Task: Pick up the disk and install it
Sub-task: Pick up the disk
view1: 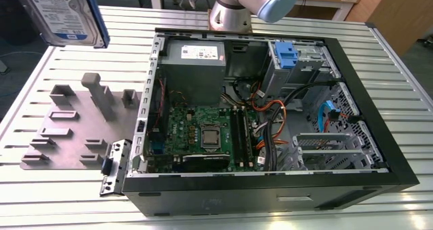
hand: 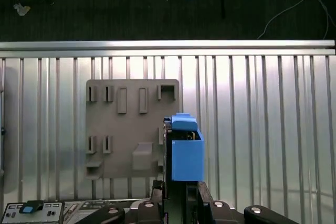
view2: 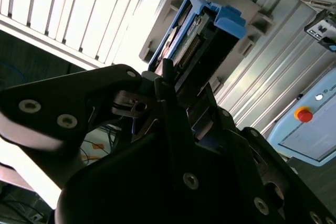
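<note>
The disk (view1: 62, 13), a silver drive with a white-and-blue label in a bright blue carrier, hangs high in the air at the exterior view's upper left, above the slatted table. In both wrist views my gripper (view2: 178, 85) (hand: 178, 192) is shut on it. The disk (hand: 184, 150) is seen edge-on, standing out from the black fingers (view2: 160, 80), with its blue carrier end (view2: 227, 18) pointing away from the wrist. Below it lies the grey fixture plate (hand: 126, 129).
An open computer case (view1: 142, 118) lies on the slatted metal table (view1: 61, 199), with motherboard, cables and a drive cage holding a blue bracket (view1: 284, 52). The grey fixture plate (view1: 74, 123) sits to the case's left. A loose metal panel (view1: 113, 166) lies by the case.
</note>
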Robot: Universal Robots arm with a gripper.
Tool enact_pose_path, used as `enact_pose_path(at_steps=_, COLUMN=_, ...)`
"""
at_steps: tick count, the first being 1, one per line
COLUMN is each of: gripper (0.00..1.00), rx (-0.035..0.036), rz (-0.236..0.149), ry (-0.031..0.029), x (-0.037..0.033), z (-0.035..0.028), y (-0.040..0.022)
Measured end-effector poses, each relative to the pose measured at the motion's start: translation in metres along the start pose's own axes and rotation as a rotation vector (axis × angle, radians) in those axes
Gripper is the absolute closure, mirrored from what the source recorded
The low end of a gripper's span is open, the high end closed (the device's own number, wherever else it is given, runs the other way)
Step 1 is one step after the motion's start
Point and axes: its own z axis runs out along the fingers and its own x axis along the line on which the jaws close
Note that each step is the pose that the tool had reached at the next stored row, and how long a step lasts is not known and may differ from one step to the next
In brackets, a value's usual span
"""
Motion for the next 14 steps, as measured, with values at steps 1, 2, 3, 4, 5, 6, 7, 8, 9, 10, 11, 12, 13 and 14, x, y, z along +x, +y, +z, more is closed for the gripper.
enact_pose_path(at_steps=1, gripper=0.65, rx=0.0001, rz=0.0, ry=-0.0001, x=-0.0002, z=-0.0001, y=-0.0041)
enact_pose_path(at_steps=2, gripper=0.65, rx=0.0001, rz=0.0, ry=-0.0001, x=-0.0003, z=-0.0001, y=-0.0085)
enact_pose_path(at_steps=3, gripper=0.65, rx=0.0, rz=0.0, ry=0.0, x=-0.0005, z=-0.0003, y=-0.0128)
enact_pose_path(at_steps=4, gripper=0.65, rx=0.0001, rz=0.0, ry=0.0, x=-0.0006, z=-0.0004, y=-0.0175)
enact_pose_path(at_steps=5, gripper=0.65, rx=0.0001, rz=0.0, ry=-0.0001, x=-0.0008, z=-0.0004, y=-0.0219)
enact_pose_path(at_steps=6, gripper=0.65, rx=0.0, rz=0.0, ry=0.0, x=-0.001, z=-0.0005, y=-0.026)
enact_pose_path(at_steps=7, gripper=0.65, rx=0.0, rz=0.0, ry=-0.0001, x=-0.0011, z=-0.0006, y=-0.0302)
enact_pose_path(at_steps=8, gripper=0.65, rx=0.0, rz=0.0, ry=0.0, x=-0.0012, z=-0.0007, y=-0.0343)
enact_pose_path(at_steps=9, gripper=0.65, rx=0.0, rz=0.0, ry=0.0, x=-0.0014, z=-0.0007, y=-0.0383)
enact_pose_path(at_steps=10, gripper=0.65, rx=0.0001, rz=0.0, ry=-0.0001, x=-0.0015, z=-0.0007, y=-0.0422)
enact_pose_path(at_steps=11, gripper=0.65, rx=0.0, rz=0.0, ry=0.0, x=-0.0017, z=-0.0008, y=-0.0464)
enact_pose_path(at_steps=12, gripper=0.65, rx=0.0001, rz=0.0, ry=-0.0001, x=-0.0018, z=-0.0008, y=-0.0503)
enact_pose_path(at_steps=13, gripper=0.65, rx=0.0001, rz=0.0, ry=0.0, x=-0.0019, z=-0.0009, y=-0.0542)
enact_pose_path(at_steps=14, gripper=0.65, rx=0.0, rz=0.0, ry=0.0, x=-0.0021, z=-0.001, y=-0.058)
